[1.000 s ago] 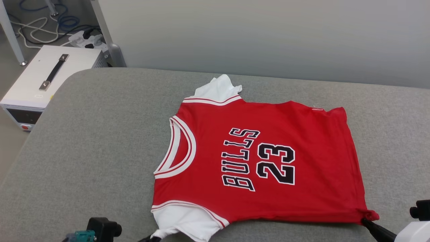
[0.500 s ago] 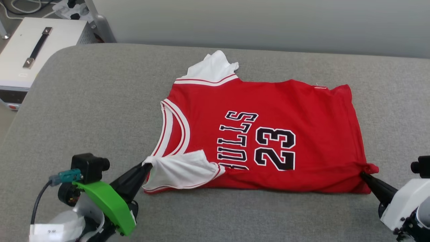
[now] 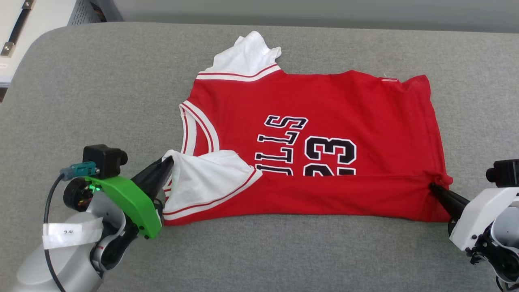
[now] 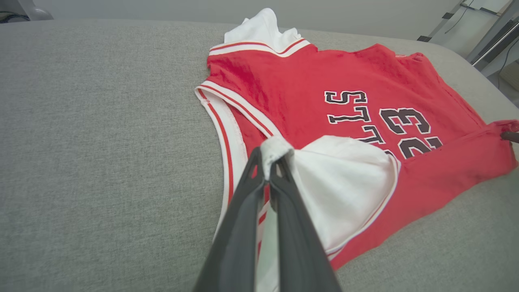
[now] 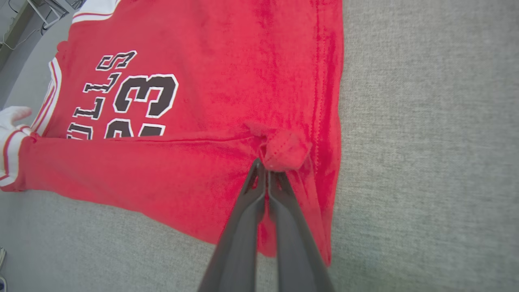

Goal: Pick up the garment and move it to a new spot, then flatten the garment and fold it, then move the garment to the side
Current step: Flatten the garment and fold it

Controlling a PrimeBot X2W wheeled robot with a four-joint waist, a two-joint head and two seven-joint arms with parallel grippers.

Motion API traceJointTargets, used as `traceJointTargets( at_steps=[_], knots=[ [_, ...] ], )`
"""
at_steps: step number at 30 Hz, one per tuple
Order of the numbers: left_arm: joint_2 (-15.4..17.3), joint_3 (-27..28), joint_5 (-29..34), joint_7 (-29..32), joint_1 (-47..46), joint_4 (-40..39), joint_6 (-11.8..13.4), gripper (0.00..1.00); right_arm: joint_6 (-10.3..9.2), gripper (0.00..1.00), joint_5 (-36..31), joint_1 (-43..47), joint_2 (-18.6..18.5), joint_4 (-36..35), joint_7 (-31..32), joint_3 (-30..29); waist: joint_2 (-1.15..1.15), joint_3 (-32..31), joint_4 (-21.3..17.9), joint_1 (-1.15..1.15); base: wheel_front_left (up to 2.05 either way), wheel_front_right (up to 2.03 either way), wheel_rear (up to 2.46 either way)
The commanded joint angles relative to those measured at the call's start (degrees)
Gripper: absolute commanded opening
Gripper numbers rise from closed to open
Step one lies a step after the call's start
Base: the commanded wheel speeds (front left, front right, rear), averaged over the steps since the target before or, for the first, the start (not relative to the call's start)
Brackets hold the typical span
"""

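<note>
The garment (image 3: 324, 109) is a red jersey with white sleeves and black "BULLS 23" print, spread across a grey padded surface (image 3: 101, 93). Its near long edge is lifted and folded back over the print. My left gripper (image 3: 168, 160) is shut on the tip of the near white sleeve (image 4: 344, 190), pulling it up over the collar side. My right gripper (image 3: 433, 186) is shut on the near hem corner (image 5: 284, 152), bunched at the fingertips. The far white sleeve (image 3: 243, 54) lies crumpled at the back.
A white box (image 3: 24, 24) with a dark handle stands off the back left corner of the surface. A pale wall runs behind. Bare grey padding stretches to the left, front and right of the garment.
Both grippers have carried the garment's near edge away from me, folding it over the lower print. The camera has tipped down, so the whole scene shifted up.
</note>
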Motion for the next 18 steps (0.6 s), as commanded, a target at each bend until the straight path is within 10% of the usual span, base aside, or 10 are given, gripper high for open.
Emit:
traceJointTargets(
  at_steps=[1, 13, 14, 15, 17, 18],
  knots=[
    [-0.6, -0.4, 0.9, -0.1, -1.8, 1.0, -0.3, 0.0, -0.05, 0.0, -0.7, -1.2, 0.4, 0.4, 0.4, -0.4, 0.0, 0.6, -0.1, 0.0, 0.0, 0.0, 0.0],
    [-3.5, -5.2, 1.1, -0.6, -8.7, 10.8, -0.6, 0.0, -0.05, 0.0, -3.5, -3.9, 2.7, 2.8, 0.8, -0.4, 0.0, 2.2, -0.8, 0.0, 0.0, 0.0, 0.0],
    [-3.6, -5.8, 1.1, -0.6, -9.0, 11.7, -0.6, 0.35, -0.05, 0.0, -3.6, -4.1, 2.8, 3.0, 0.9, -0.3, 0.0, 2.2, -0.8, 0.0, 0.0, 0.0, 0.0],
    [-3.6, -6.3, 1.5, -0.8, -9.3, 12.6, -0.6, 1.0, -0.05, 0.04, -3.9, -4.3, 3.0, 3.2, 0.8, -0.4, 0.0, 2.2, -0.8, 0.0, 0.0, 0.0, 0.0],
    [-4.0, -6.9, 2.5, -1.7, -10.0, 15.4, -0.6, 1.0, -0.05, 1.0, -4.7, -4.7, 3.4, 4.0, 0.2, -0.8, 0.0, 2.0, -0.9, 0.0, 0.0, 0.0, 0.0],
    [-4.4, -7.0, 2.5, -2.0, -10.1, 16.3, -0.6, 1.0, -0.05, 1.0, -5.0, -4.8, 3.6, 4.2, 0.4, -0.6, 0.0, 1.8, -0.9, 0.0, 0.0, 0.0, 0.0]
  ],
)
